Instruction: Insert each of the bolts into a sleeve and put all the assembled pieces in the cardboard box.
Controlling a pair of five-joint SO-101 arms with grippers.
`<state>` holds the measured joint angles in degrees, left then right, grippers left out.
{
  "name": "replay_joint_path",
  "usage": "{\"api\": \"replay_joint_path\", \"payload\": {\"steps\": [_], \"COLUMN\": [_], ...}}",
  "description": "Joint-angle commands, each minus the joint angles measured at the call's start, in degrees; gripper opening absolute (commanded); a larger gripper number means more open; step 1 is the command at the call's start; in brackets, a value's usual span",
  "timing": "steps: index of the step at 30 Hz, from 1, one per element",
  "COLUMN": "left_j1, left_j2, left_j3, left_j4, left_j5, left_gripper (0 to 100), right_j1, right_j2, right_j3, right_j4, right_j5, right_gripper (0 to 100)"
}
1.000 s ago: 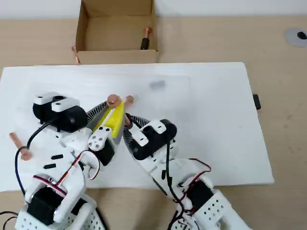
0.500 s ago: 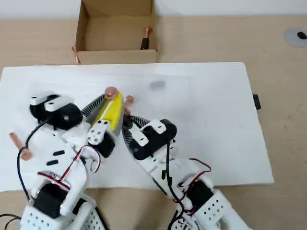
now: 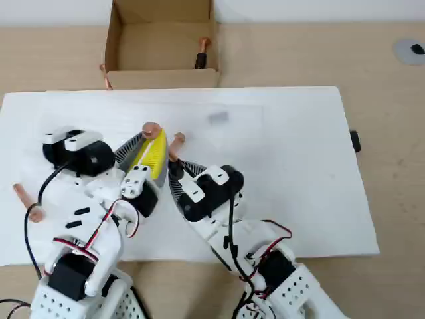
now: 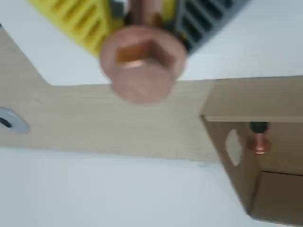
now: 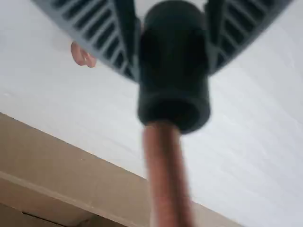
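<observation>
Beside right tool (image 3: 174, 167), left tool (image 3: 151, 137), forward-tilted.

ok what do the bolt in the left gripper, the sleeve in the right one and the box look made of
Bolt: probably metal, matte copper-coloured, raised hex head on a round flange. Sleeve: dull black without shine, plastic or rubber, hard to tell. Box: plain brown cardboard, creased corners.

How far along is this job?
One assembled piece lies in the cardboard box. The right gripper holds a sleeve with a bolt in it; the left gripper holds a bare bolt. Loose bolts wait at the mat's left edge and beside the box.
</observation>
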<state>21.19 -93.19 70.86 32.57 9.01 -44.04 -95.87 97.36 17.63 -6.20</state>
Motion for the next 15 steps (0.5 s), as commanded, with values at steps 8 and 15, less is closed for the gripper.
{"api": "replay_joint_path", "payload": {"steps": [8, 15], "left_j1": [-2.29, 1.67], "left_j2": [-0.22, -0.22], "left_j3": [-0.44, -2.02], "left_j4": [1.85, 3.52], "left_j5": [-0.09, 1.58], "left_gripper": [1, 1], "right_j1": [-0.66, -0.75], "right_j2": [-1.19, -1.19], "right_j3": [0.13, 0.13], "right_j4": [0.09, 0.09], "right_j5": [-0.44, -0.44], "right_gripper": [0.9, 0.9]}}
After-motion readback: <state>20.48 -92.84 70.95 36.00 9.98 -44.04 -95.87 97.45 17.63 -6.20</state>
